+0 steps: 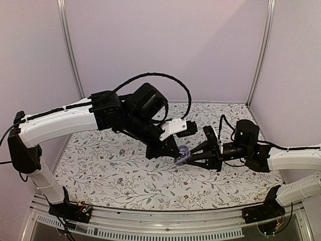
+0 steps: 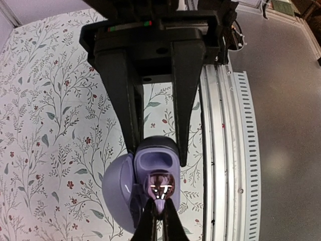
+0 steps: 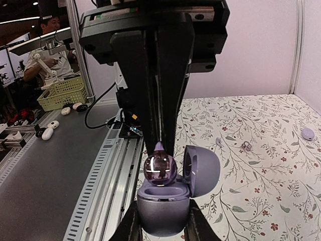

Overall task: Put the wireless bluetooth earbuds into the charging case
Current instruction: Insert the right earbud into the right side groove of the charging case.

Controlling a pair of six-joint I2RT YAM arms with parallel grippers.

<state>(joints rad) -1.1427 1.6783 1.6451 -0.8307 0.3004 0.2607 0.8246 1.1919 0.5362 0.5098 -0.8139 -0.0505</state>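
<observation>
Lavender glossy charging case (image 3: pixel 163 208) is open. Its lid (image 3: pixel 203 168) is hinged back and stands upright beside the base, with the socket facing up. The right gripper (image 3: pixel 163 223) clamps the base with one finger on each flank, jaws part-spread to the case's width.

The left gripper (image 2: pixel 160 207) comes in from the opposite side, jaws pressed almost together, pinching one earbud (image 3: pixel 159 169) at the very tips. The earbud is rounded, shiny and purple-pink with bright reflections. It hangs directly over the socket, just at the rim. Cannot tell whether it touches the socket floor.

In the top view both grippers meet a little right of the table's centre, above the floral cloth (image 1: pixel 115 170). The left arm reaches across from the left; the right arm comes in low from the right. There the case shows only as a small purple patch between the black fingers. The case is lifted off the cloth.

In the left wrist view the lid sits on the cloth side of the base. A metal rail (image 2: pixel 225 150) runs along the table edge on the other side.

A small lavender piece (image 3: pixel 307 133) lies on the cloth well apart from the case, at the far right of the right wrist view. It looks like the second bud but is too small to be sure.
</observation>
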